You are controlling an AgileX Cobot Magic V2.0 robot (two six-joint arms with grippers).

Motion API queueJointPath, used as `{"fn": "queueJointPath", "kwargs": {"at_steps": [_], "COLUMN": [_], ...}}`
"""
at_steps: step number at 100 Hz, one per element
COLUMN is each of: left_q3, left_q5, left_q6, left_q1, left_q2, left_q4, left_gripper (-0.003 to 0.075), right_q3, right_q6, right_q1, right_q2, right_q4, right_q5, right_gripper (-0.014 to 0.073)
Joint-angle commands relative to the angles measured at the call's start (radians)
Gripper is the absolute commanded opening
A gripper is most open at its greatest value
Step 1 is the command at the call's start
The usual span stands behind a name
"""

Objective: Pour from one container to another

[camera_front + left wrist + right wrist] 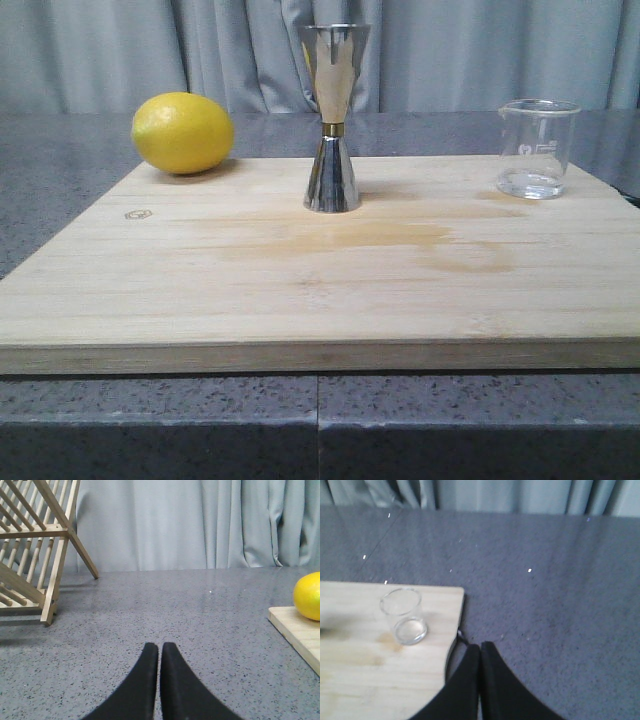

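Left gripper (159, 647): fingers (142, 680) pressed together, tips meeting, only a hairline seam between them. Nothing in the grip. It sits over bare grey counter (175, 610), clear of the board (300, 630), with a wooden rack (35, 545) off to one side.

Right gripper (480, 647): same state, fingers (505, 685) clenched tip to tip, holding nothing. The tips are just off the board's rounded corner, over the counter. The beaker (404, 616) is near them but apart, no contact.

Neither arm shows in the front view.

Beaker (537, 148): upright on the board's far right corner, pour lip toward the jigger side. Clear glass; a thin layer of clear liquid seems to sit at the bottom, hard to be sure. Faint white print on the wall, a small round mark and a few short lines, too small to read.

Jigger (333, 118): upright at the middle of the board's far edge, wide cup up, gold band at the waist. Well apart from the beaker. No writing visible on it.

Lemon (182, 132): at the far left corner, partly over the board's edge. The left wrist view shows it on that same corner.

Board (300, 290): pale wood, a small stamped logo near its left side, not legible. Yellowish stain across the middle, in front of the jigger, and another patch beside the beaker.

Grey curtain (480, 50) behind.
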Motion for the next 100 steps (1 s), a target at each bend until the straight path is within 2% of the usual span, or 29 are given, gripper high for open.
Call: {"fn": "queueJointPath", "kwargs": {"at_steps": [1,11,24,40,46,89,94,100], "left_q3": [0.029,0.029,0.029,0.029,0.029,0.029,0.029,0.029], "left_q5": [-0.072,-0.072,-0.072,-0.072,-0.072,-0.072,-0.072,-0.072], "left_q6": [-0.007,-0.007,-0.007,-0.007,-0.007,-0.007,-0.007,-0.007], "left_q1": [-0.001,-0.001,-0.001,-0.001,-0.001,-0.001,-0.001,-0.001], "left_q2": [-0.023,-0.023,-0.023,-0.023,-0.023,-0.023,-0.023,-0.023], "left_q4": [-0.008,-0.008,-0.008,-0.008,-0.008,-0.008,-0.008,-0.008], "left_gripper": [-0.0019,-0.0019,-0.0019,-0.0019,-0.0019,-0.0019,-0.0019,-0.0019], "right_q3": [0.117,0.279,0.455,0.583,0.586,0.588,0.588,0.588], "right_q6": [-0.010,-0.010,-0.010,-0.010,-0.010,0.000,0.041,0.147], "right_q1": [-0.001,-0.001,-0.001,-0.001,-0.001,-0.001,-0.001,-0.001], "right_q2": [-0.094,-0.212,-0.322,-0.402,-0.414,-0.412,-0.412,-0.412], "right_q4": [-0.005,-0.005,-0.005,-0.005,-0.005,0.009,-0.039,-0.168], "right_q5": [-0.273,-0.419,-0.534,-0.608,-0.570,-0.578,-0.589,-0.614], "right_gripper": [-0.0071,-0.0071,-0.0071,-0.0071,-0.0071,-0.0071,-0.0071,-0.0071]}}
